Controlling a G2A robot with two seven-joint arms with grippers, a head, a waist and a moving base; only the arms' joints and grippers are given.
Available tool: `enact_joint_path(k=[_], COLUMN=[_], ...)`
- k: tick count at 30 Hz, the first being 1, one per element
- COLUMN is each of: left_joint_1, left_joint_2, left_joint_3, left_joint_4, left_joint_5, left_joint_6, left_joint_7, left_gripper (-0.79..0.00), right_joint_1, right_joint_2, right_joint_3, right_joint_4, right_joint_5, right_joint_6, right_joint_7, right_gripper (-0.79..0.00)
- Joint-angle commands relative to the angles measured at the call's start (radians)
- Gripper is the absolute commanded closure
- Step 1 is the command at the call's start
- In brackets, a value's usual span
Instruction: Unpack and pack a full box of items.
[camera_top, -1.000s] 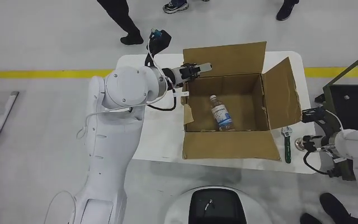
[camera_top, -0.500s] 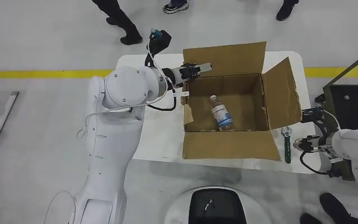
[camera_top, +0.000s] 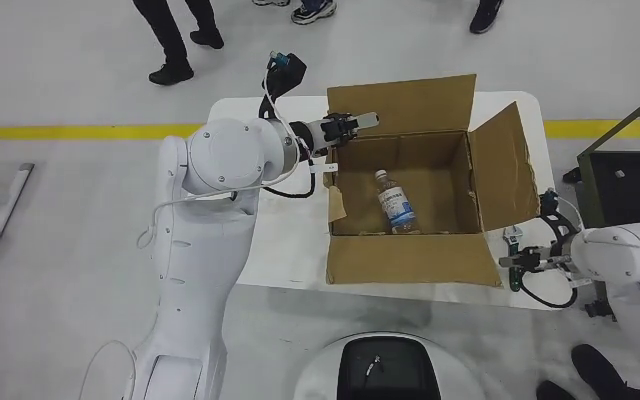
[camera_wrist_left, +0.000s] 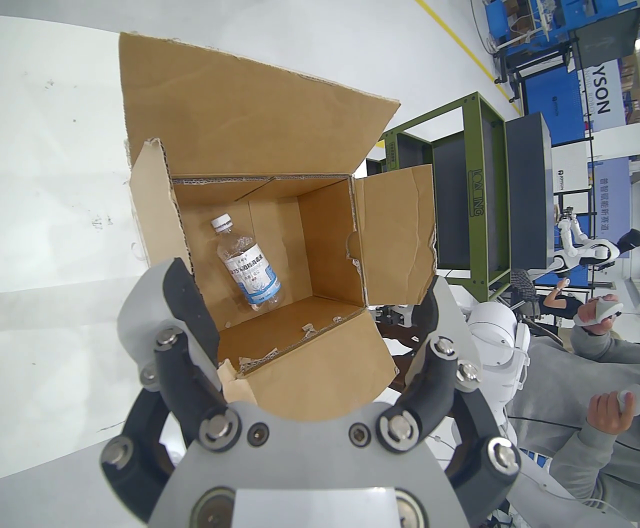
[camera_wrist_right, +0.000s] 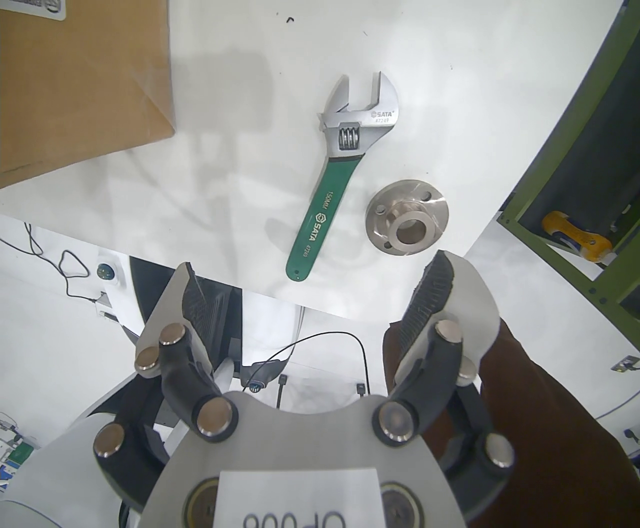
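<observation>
From above, the right gripper (camera_top: 520, 262) covers the middle of the wrench's handle and the metal ring (camera_wrist_right: 406, 217). Its wrist camera shows both lying flat on the white table (camera_top: 270, 240), just apart, close to the table's edge.

The box (camera_top: 410, 180) stands open, flaps up and out. In the left wrist view its near flap hides the nearest strip of the box floor. Inside is one clear bottle (camera_top: 396, 203) with a white cap and a blue-and-white label, lying on its side on the bottom.

The left gripper (camera_top: 350, 124) sits at the box's left rim, fingers spread, holding nothing. One pad (camera_wrist_left: 185, 295) looks to be against the torn side flap, though contact is hard to judge.

The right gripper hangs over the table edge by the box's right corner, fingers wide apart and empty, near the wrench's handle end and the metal ring.
</observation>
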Motion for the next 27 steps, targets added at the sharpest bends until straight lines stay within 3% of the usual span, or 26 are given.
enact_joint_path(k=[1, 2, 8, 12, 16, 17, 18, 23, 27], left_joint_1=[0.0, 0.0, 0.0, 0.0, 0.0, 0.0, 0.0, 0.0, 0.0], left_joint_2=[0.0, 0.0, 0.0, 0.0, 0.0, 0.0, 0.0, 0.0, 0.0], left_joint_3=[0.0, 0.0, 0.0, 0.0, 0.0, 0.0, 0.0, 0.0, 0.0], left_joint_4=[0.0, 0.0, 0.0, 0.0, 0.0, 0.0, 0.0, 0.0, 0.0], left_joint_5=[0.0, 0.0, 0.0, 0.0, 0.0, 0.0, 0.0, 0.0, 0.0], left_joint_6=[0.0, 0.0, 0.0, 0.0, 0.0, 0.0, 0.0, 0.0, 0.0], left_joint_7=[0.0, 0.0, 0.0, 0.0, 0.0, 0.0, 0.0, 0.0, 0.0], left_gripper=[-0.785, -0.785, -0.785, -0.785, -0.785, -0.785, -0.785, -0.785, -0.785], right_joint_1=[0.016, 0.024, 0.049, 0.051, 0.052, 0.053, 0.054, 0.068, 0.074], right_joint_2=[0.001, 0.002, 0.011, 0.019, 0.025, 0.026, 0.028, 0.035, 0.041], right_joint_3=[-0.024, -0.034, -0.065, -0.07, -0.08, -0.083, -0.087, -0.104, -0.114], right_joint_4=[0.016, 0.025, 0.066, 0.074, 0.086, 0.089, 0.095, 0.11, 0.115], right_joint_5=[-0.009, -0.008, 0.002, 0.009, 0.01, 0.011, 0.008, 0.004, 0.008], right_joint_6=[0.014, 0.022, 0.042, 0.048, 0.048, 0.048, 0.047, 0.048, 0.051], right_joint_7=[0.0, 0.0, 0.0, 0.0, 0.0, 0.0, 0.0, 0.0, 0.0], right_gripper=[-0.529, -0.477, -0.6, -0.6, -0.536, -0.385, -0.351, -0.299, -0.342])
